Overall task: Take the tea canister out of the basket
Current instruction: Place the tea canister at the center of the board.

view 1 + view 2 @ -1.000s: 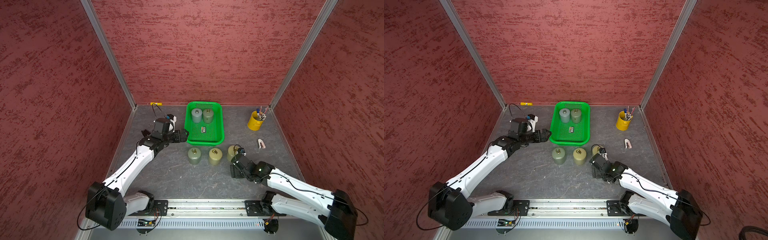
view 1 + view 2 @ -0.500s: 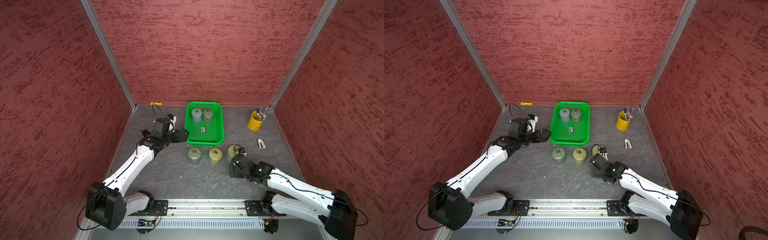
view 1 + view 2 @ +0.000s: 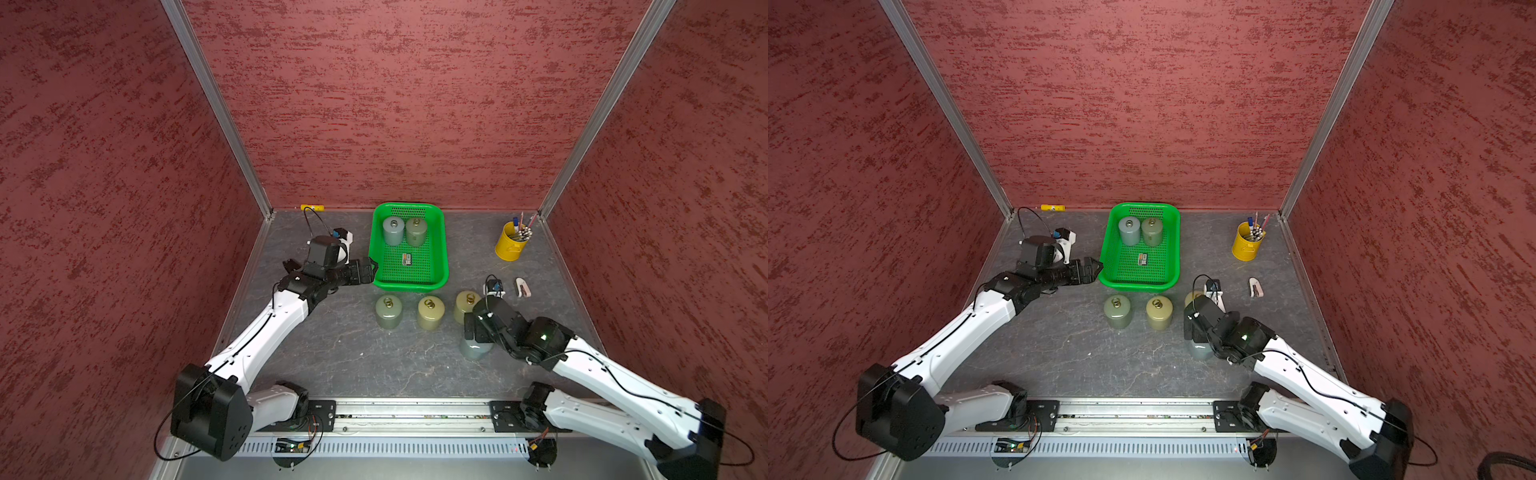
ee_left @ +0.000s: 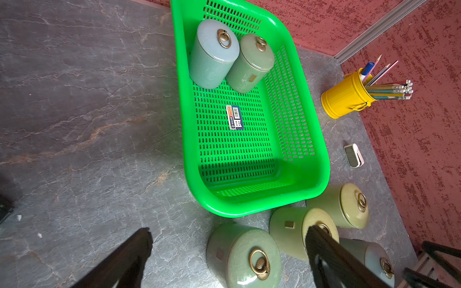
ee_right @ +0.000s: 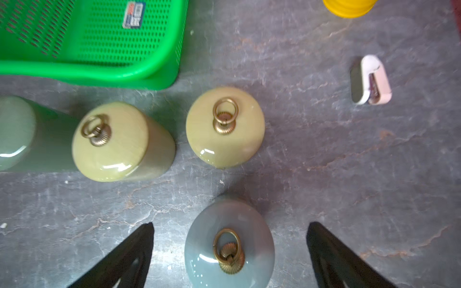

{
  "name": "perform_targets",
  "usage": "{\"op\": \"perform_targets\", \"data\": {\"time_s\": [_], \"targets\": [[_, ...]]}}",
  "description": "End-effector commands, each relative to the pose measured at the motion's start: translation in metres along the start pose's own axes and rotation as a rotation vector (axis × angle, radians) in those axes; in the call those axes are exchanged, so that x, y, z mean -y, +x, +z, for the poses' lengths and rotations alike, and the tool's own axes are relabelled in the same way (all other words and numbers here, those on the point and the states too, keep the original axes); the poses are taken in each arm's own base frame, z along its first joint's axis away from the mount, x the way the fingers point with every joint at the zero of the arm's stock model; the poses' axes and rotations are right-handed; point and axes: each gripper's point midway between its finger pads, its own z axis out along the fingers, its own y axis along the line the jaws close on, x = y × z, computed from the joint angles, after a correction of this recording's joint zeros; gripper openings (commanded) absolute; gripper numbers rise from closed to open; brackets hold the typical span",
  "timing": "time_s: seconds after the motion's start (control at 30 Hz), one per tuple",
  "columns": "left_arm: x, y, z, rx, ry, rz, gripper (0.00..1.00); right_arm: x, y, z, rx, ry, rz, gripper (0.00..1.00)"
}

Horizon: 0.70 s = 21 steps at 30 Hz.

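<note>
Over the last second the right gripper (image 5: pixel 230 224) has gone from mostly open to spread wide, while the right arm has risen and the left has hardly shifted. Its two black fingers (image 5: pixel 134 249) now stand on either side of the blue-grey tea canister (image 5: pixel 229 246), clear of it and pinching nothing. In both top views that canister (image 3: pixel 473 352) stands upright on the grey table (image 3: pixel 353 357), lower right of centre. It is outside the basket (image 3: pixel 409 286) and half hidden under the right wrist.

The basket sits mid-frame against the back wall. At its far end two lidded canisters stand close side by side: a pale blue canister (image 3: pixel 393 230) on the left and a green canister (image 3: pixel 416 232) on the right. A barcode sticker (image 3: pixel 407 259) lies on the mesh floor below them.

Just below the basket's near rim three more stand in a row. They are a dark green canister (image 3: pixel 388 312), an olive canister (image 3: pixel 431 312) and a second olive canister (image 3: pixel 464 302), which is partly behind the right arm.

The left gripper (image 3: pixel 369 268) hovers at the basket's lower left corner. The left wrist view shows its jaws spread and empty.

At the right, a yellow bucket (image 3: pixel 510 249) holds pencils and pens (image 3: pixel 523 232). A small white object (image 3: pixel 523 287) lies below it.
</note>
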Motion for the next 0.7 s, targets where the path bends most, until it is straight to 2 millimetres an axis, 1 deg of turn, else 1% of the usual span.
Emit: {"op": "perform_targets", "data": {"time_s": [0.0,0.1,0.13,0.17,0.23,0.27,0.4,0.5,0.53,0.67], "targets": [[0.013,-0.018,-0.005,0.047,0.039,0.014,1.00,0.002,-0.028,-0.018,0.077,0.031,-0.084,0.99],[0.012,-0.018,-0.003,0.046,0.037,0.015,1.00,-0.019,-0.056,-0.022,0.111,-0.002,-0.192,0.99],[0.012,-0.019,-0.002,0.045,0.037,0.014,1.00,-0.028,-0.065,-0.020,0.109,-0.017,-0.231,0.99],[0.013,-0.019,-0.002,0.043,0.037,0.013,1.00,-0.040,-0.072,-0.018,0.097,-0.055,-0.271,0.99],[0.013,-0.020,-0.003,0.047,0.035,0.015,1.00,-0.069,-0.080,-0.014,0.038,-0.193,-0.356,0.99],[0.012,-0.020,-0.003,0.050,0.032,0.014,1.00,-0.079,-0.088,-0.014,0.022,-0.239,-0.378,0.99],[0.008,-0.020,-0.005,0.047,0.020,0.012,1.00,-0.099,-0.127,0.000,0.050,-0.293,-0.438,0.99],[0.004,-0.019,-0.005,0.044,0.010,0.004,1.00,-0.110,-0.157,0.018,0.064,-0.343,-0.450,0.99],[0.003,-0.018,-0.005,0.043,0.008,0.000,1.00,-0.115,-0.162,0.035,0.044,-0.347,-0.459,0.99],[-0.001,-0.016,-0.003,0.036,0.004,-0.006,1.00,-0.133,-0.192,0.073,0.045,-0.347,-0.491,0.99]]}}
